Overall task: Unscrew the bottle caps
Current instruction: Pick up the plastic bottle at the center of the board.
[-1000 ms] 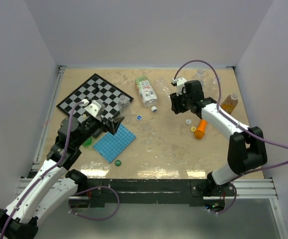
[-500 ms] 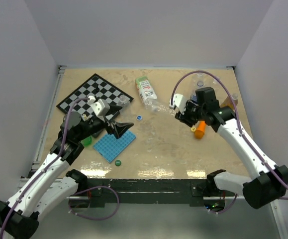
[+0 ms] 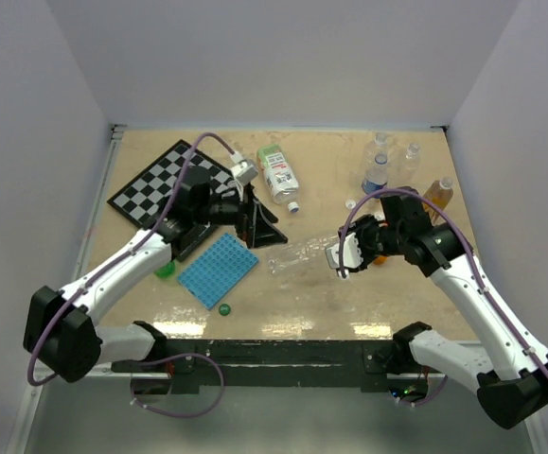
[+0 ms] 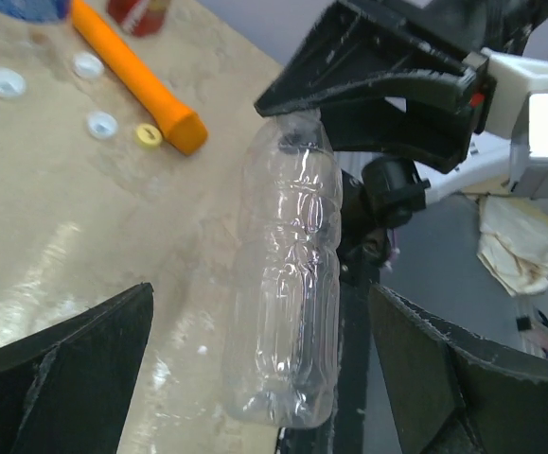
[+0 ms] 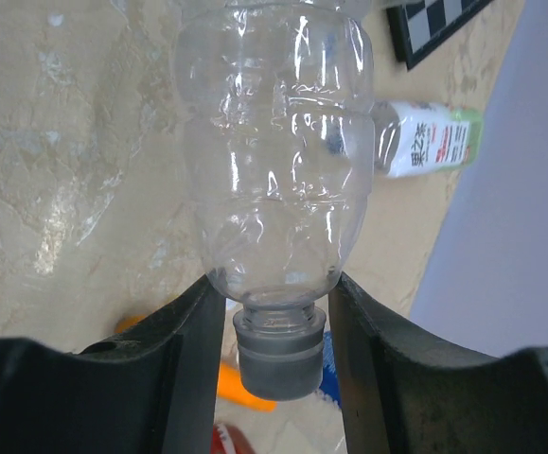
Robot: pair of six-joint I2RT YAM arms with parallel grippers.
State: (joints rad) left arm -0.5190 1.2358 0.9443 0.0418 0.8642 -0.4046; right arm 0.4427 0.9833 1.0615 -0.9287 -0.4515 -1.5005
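- Both arms have come in toward the middle of the table since the earlier overhead frame. The right gripper has brought the clear bottle down from the far side. The left gripper has left the blue mat.
- Top view: the bottle is held level, with its base pointing at the left gripper. I judge this is so that the left arm can take the body while the right one works at the neck. The labelled bottle lies well apart, and the cap is hidden here.
- Left wrist view: the left fingers are spread wide, one on each side of the bottle's base, and do not touch it. This view shows the loose caps beside the orange toy.
- Right wrist view: only here the cap shows, grey and still on the neck. The right fingers pinch the bottle at the neck, with the cap between them.
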